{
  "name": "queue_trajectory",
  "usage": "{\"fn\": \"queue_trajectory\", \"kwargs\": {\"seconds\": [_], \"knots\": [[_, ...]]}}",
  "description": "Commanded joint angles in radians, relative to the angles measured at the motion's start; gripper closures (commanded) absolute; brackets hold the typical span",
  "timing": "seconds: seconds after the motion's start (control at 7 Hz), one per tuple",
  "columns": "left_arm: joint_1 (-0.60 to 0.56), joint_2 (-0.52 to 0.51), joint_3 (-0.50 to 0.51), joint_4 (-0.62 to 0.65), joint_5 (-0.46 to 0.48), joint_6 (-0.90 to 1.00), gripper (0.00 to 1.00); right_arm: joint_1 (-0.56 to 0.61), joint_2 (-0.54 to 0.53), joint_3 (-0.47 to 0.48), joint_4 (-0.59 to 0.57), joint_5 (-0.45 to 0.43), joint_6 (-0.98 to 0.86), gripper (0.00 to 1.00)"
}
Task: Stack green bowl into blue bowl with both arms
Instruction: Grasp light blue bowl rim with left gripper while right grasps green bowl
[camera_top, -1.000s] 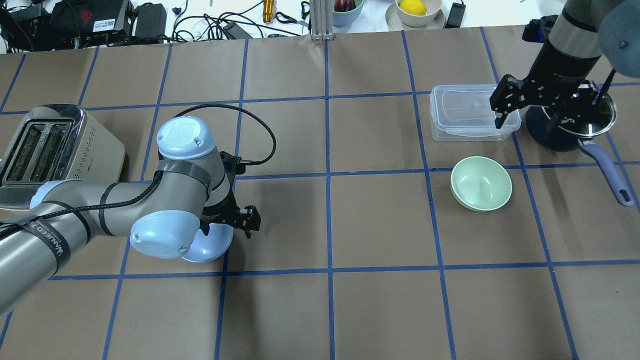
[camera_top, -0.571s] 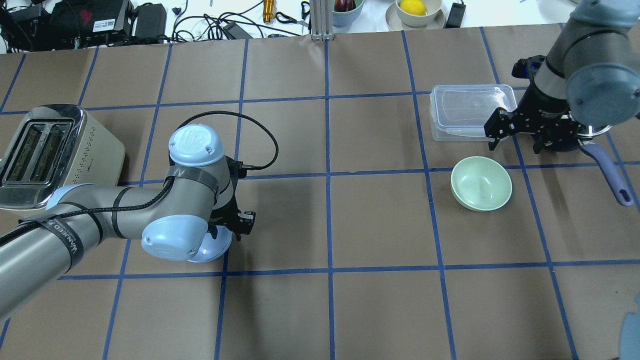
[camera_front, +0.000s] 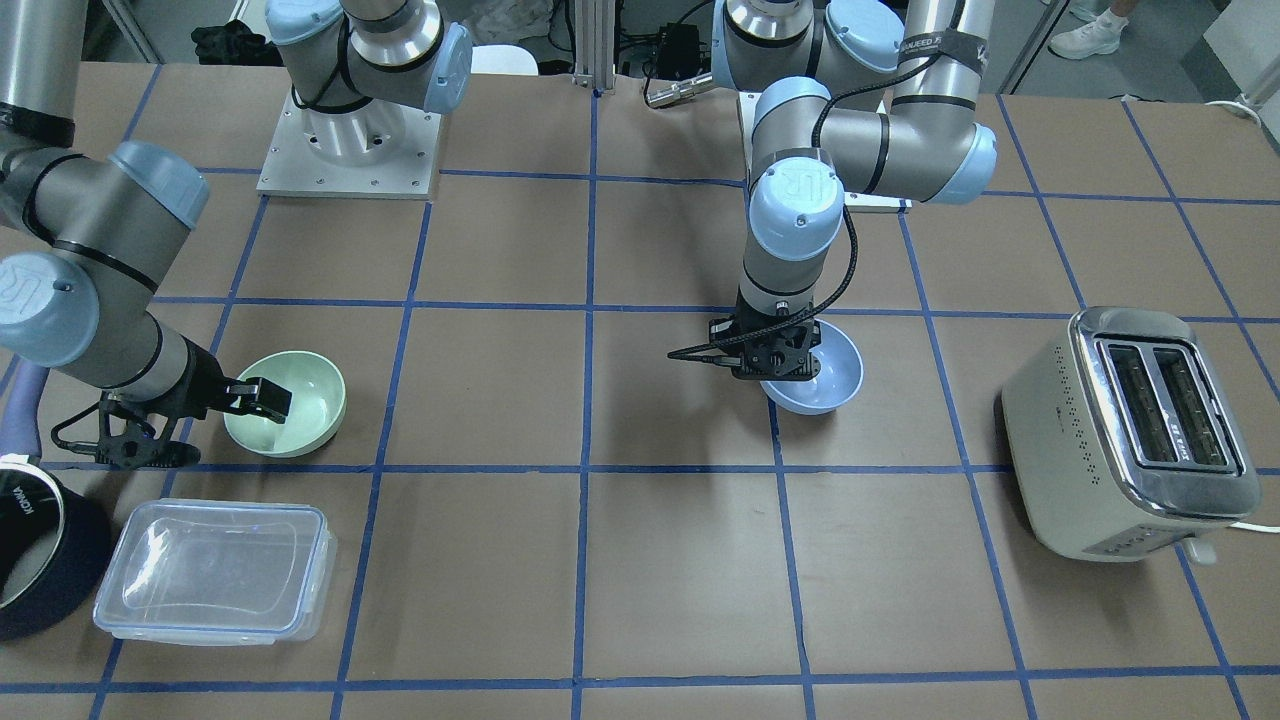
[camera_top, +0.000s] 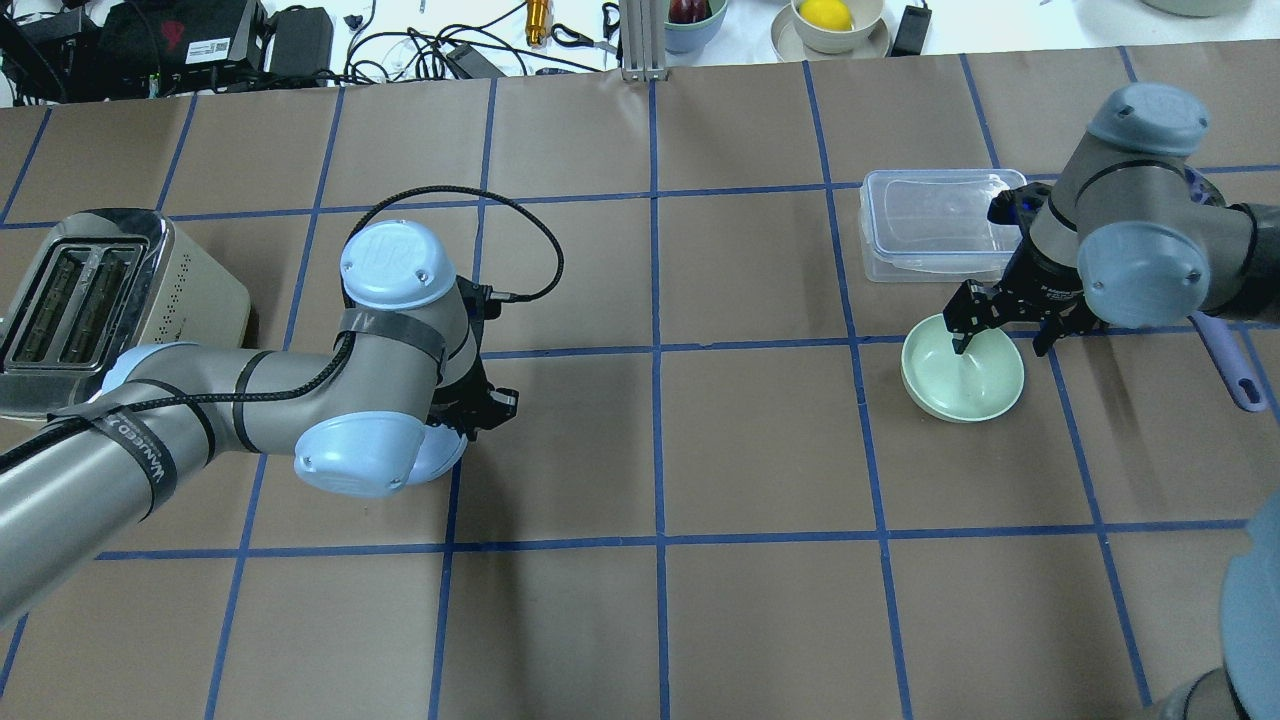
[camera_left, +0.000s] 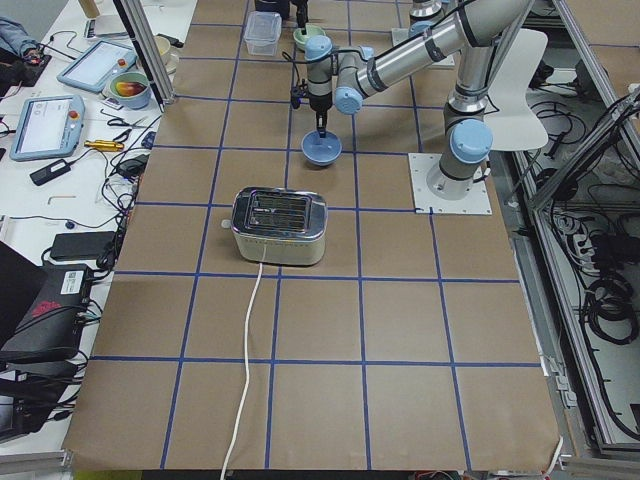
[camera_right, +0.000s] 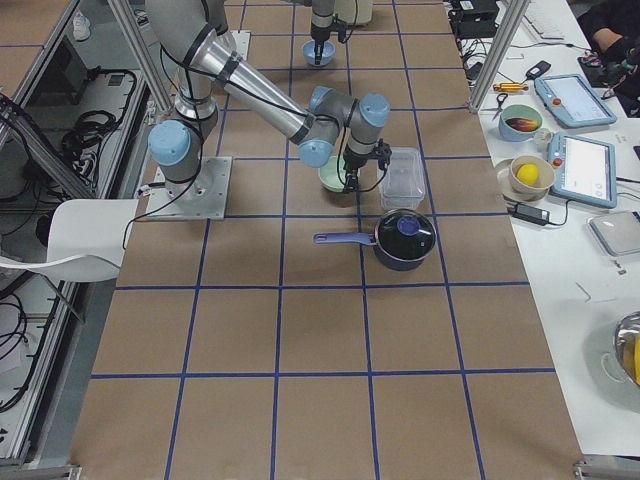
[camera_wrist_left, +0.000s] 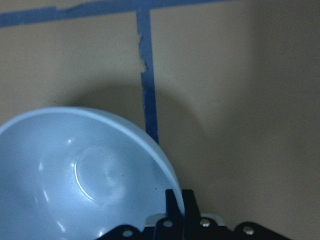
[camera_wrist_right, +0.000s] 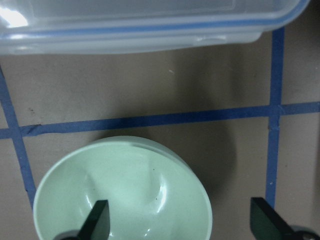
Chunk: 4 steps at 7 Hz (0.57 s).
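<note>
The left hand (camera_front: 780, 368) is clamped on the rim of the blue bowl (camera_front: 832, 378); the strap (camera_top: 135, 452) on its arm reads "WANEED". The right hand (camera_top: 1002, 338) is spread apart, one finger inside the green bowl (camera_top: 975, 390) on the tabletop (camera_top: 760, 440). The saucepan (camera_front: 45, 585) reads "KONKA".

Overhead: blue bowl (camera_top: 450, 452) mostly hidden under left arm (camera_top: 250, 410); saucepan (camera_top: 1225, 365), handle aside, seemingly hidden behind right arm (camera_top: 1140, 260).
</note>
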<state>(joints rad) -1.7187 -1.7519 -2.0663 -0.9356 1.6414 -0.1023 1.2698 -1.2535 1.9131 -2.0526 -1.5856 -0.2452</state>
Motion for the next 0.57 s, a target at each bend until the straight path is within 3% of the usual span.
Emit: {"fn": "queue_trajectory", "kwargs": {"seconds": [0.0,0.14,0.29,0.43], "knots": [[-0.126,-0.05,0.16,0.0,-0.063,-0.149,1.0,-0.018,0.016,0.032,-0.003,0.001,-0.034,0.21],[-0.18,-0.114,0.248,0.012,-0.098,-0.248,1.0,-0.018,0.014,0.034,0.0,0.001,-0.034,0.76],[-0.214,-0.192,0.365,0.012,-0.126,-0.32,1.0,-0.02,0.008,0.031,0.009,-0.004,-0.035,1.0],[-0.238,-0.26,0.477,0.0,-0.12,-0.359,1.0,-0.021,0.0,0.026,0.015,-0.008,-0.034,1.0]]}}
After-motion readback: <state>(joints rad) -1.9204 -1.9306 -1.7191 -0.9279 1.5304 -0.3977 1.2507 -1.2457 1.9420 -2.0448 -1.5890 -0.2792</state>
